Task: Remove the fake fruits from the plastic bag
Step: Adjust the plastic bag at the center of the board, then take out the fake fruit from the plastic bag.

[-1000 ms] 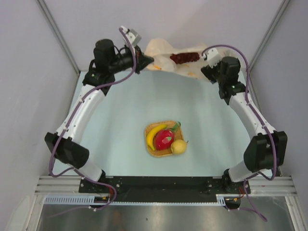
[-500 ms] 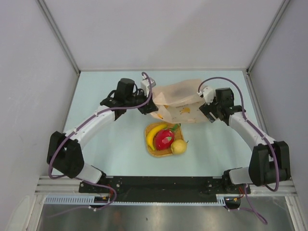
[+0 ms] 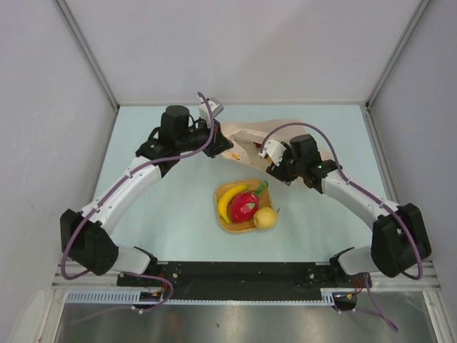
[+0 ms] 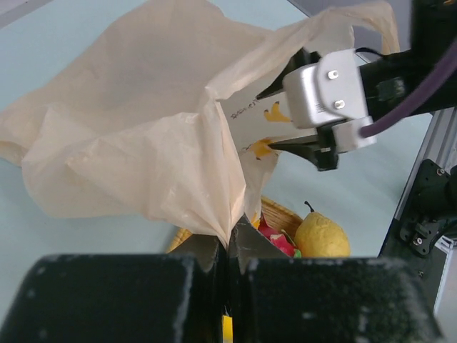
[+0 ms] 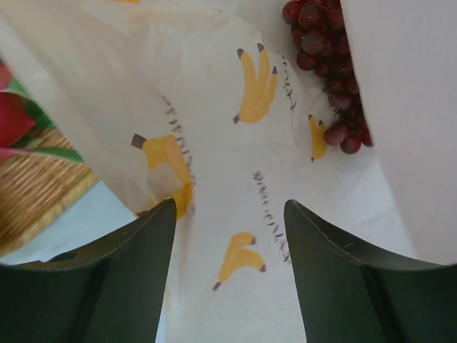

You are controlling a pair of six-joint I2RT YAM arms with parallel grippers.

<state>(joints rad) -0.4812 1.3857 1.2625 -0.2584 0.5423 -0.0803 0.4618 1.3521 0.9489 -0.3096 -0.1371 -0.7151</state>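
Observation:
The pale peach plastic bag (image 3: 303, 131) hangs between both arms behind the orange woven tray (image 3: 227, 226). My left gripper (image 3: 226, 146) is shut on a bunched corner of the bag (image 4: 143, 128), pinched at the fingertips (image 4: 230, 243). My right gripper (image 3: 261, 148) reaches into the bag's mouth and stands open, with the banana-printed bag wall (image 5: 235, 143) between its fingers (image 5: 136, 250). Dark red grapes (image 5: 321, 43) lie inside the bag, beyond the right fingers. On the tray lie a yellow banana (image 3: 227, 200), a red fruit with green tips (image 3: 245, 207) and a round yellow fruit (image 3: 265, 218).
The tray's woven rim (image 5: 36, 193) and the red fruit (image 5: 11, 118) sit just left of my right fingers. Grey walls enclose the pale table (image 3: 164, 214) on three sides, with a metal rail (image 3: 243, 271) at the near edge.
Both arms brought the bag from the far back towards the tray. The right gripper then moved left into the bag's mouth, its jaws narrowing. The left gripper stayed shut on the bag.

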